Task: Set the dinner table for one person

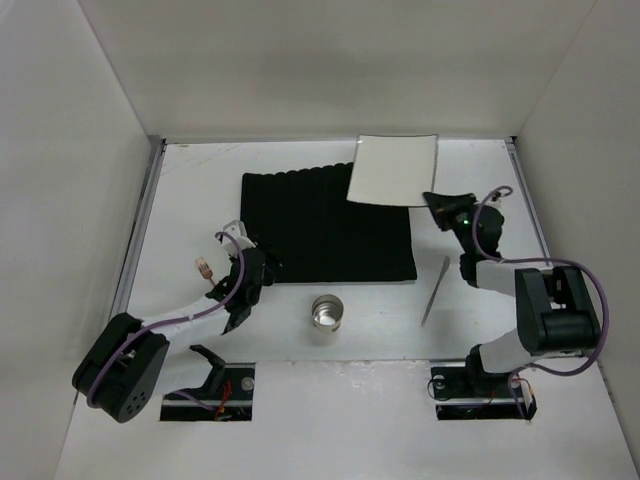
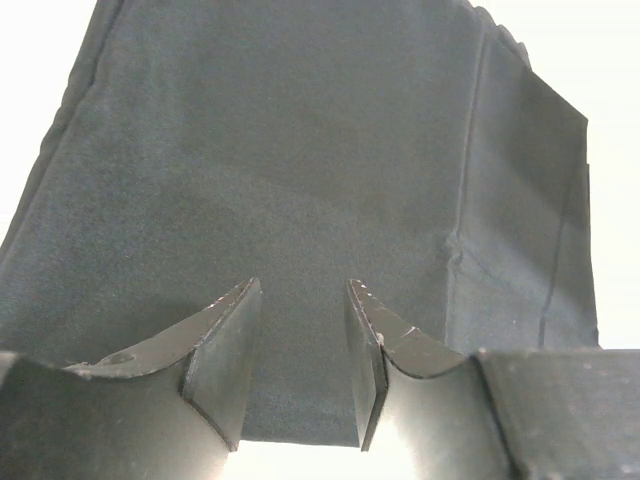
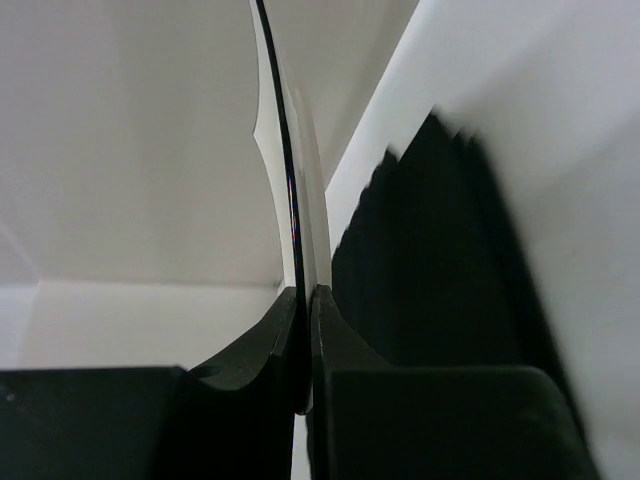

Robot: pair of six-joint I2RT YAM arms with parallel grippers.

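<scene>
The white dinner table (image 1: pixel 190 200) carries a black ribbed mat (image 1: pixel 325 230) at its middle. My right gripper (image 1: pixel 432 200) is shut on the near right edge of a white square plate (image 1: pixel 392 170), which overlaps the mat's far right corner. In the right wrist view the plate (image 3: pixel 290 180) stands edge-on between the closed fingers (image 3: pixel 335 340). My left gripper (image 1: pixel 262 262) is open over the mat's near left corner. In the left wrist view the mat (image 2: pixel 300 180) fills the picture and nothing sits between the fingers (image 2: pixel 225 350). A metal cup (image 1: pixel 326 313) stands in front of the mat.
A silver utensil (image 1: pixel 435 290) lies to the right of the mat, beside my right arm. A small tan object (image 1: pixel 204 269) lies left of my left arm. White walls close in the table on the left, back and right.
</scene>
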